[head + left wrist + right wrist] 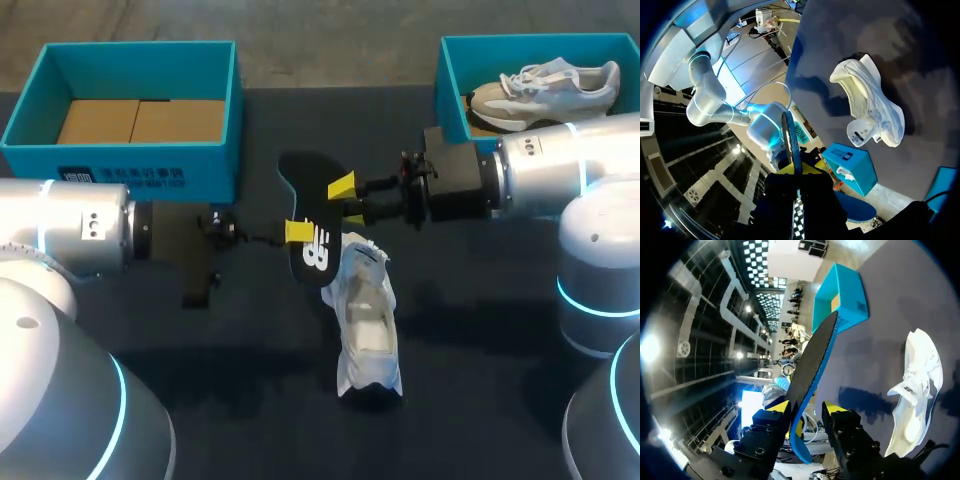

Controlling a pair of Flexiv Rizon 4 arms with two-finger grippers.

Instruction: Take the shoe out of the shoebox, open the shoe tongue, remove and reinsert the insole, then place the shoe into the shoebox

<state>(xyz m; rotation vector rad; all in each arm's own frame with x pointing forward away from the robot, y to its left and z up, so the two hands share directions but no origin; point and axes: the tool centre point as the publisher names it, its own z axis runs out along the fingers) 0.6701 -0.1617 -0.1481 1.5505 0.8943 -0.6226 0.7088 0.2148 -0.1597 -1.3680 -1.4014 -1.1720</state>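
- Insole [316, 250], thin, light and floppy by the look of it, hangs flat in the air just above the white shoe [366, 320]; it will likely bend if held by one end, so a pinch across both flat faces near the middle should steady it
- Left gripper [792, 169] is clenched on the insole, its edge between the yellow tips; right gripper [807, 412] stands released, the insole leaning on one finger, a gap to the other
- White shoe lies on the table [480, 380], mouth upward; soft-sided, it may slide when the insole is pushed in
- Teal shoebox [215, 150] sits behind at left; another teal box [450, 90] at right holds a second shoe [545, 88]
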